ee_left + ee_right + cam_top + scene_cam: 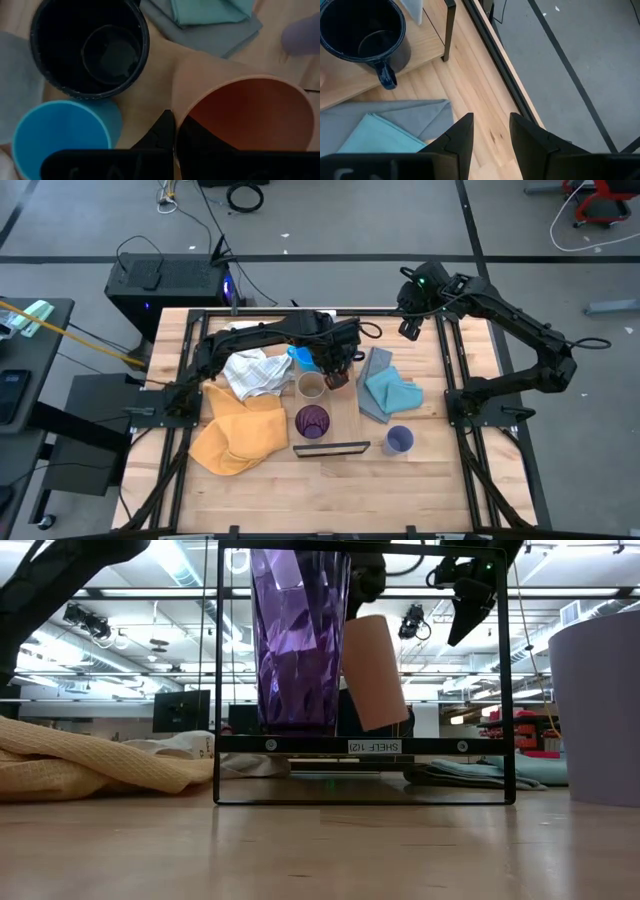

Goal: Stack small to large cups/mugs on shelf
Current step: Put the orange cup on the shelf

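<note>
Overhead and wrist views of a cup-stacking trial. The left pincer (338, 375) is clamped on the rim of the orange cup (240, 112), one finger inside the mouth and one against the outer wall; in the low view the cup (373, 670) hangs tilted, clear of the shelf (340, 412) and just beside the dark purple tumbler (297, 635), which stands upright on the plank near its black-framed end. The tan cup (311, 386) stands on the shelf between the tumbler and the left pincer. The navy mug (90, 47) and the light blue mug (60, 137) sit close together farther along the shelf; the lavender cup (399, 440) stands on the bare desk (300, 500), apart from the shelf. The right pincer (490, 132), fingers apart and holding nothing, waits above the far right edge of the desk. White (255, 370), yellow (240, 435) and blue cloths (390, 392) lie beside the shelf. The orange cup looks light, stiff and smooth-walled; a rim pinch lets it swing, which probably explains the tilt, so it should be levelled before lowering. The navy mug appears heavier and offers a handle (386, 77), though a rim grasp opposite the handle would likely balance better. The faceted tumbler is tall and probably tips easily if nudged.
</note>
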{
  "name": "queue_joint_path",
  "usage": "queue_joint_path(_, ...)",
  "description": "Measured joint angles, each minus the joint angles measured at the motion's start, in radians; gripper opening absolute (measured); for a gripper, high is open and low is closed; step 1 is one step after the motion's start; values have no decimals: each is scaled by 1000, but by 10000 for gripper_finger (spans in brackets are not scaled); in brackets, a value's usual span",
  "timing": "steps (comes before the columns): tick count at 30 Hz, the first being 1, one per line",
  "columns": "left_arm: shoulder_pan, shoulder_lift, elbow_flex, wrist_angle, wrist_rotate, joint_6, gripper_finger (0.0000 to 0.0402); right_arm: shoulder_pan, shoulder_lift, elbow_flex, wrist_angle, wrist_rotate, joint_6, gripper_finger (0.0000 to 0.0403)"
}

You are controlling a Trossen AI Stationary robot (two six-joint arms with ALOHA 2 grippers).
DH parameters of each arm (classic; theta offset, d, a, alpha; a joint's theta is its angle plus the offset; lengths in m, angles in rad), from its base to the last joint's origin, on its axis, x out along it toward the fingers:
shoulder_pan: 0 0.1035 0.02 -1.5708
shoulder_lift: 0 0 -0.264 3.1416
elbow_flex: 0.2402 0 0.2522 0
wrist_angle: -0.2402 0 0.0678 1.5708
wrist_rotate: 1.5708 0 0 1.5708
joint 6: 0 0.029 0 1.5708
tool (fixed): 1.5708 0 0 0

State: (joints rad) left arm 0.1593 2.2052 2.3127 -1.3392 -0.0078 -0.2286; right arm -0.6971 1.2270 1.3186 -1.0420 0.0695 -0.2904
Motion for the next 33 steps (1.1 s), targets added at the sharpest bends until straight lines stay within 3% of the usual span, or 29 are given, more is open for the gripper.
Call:
queue_joint_path(27,0,12,-1,-17,5,34,9,0,0,0,1,0,-8,132)
queue_joint_path(33,0,12,-1,-20,6,107,9,0,0,0,1,0,-8,132)
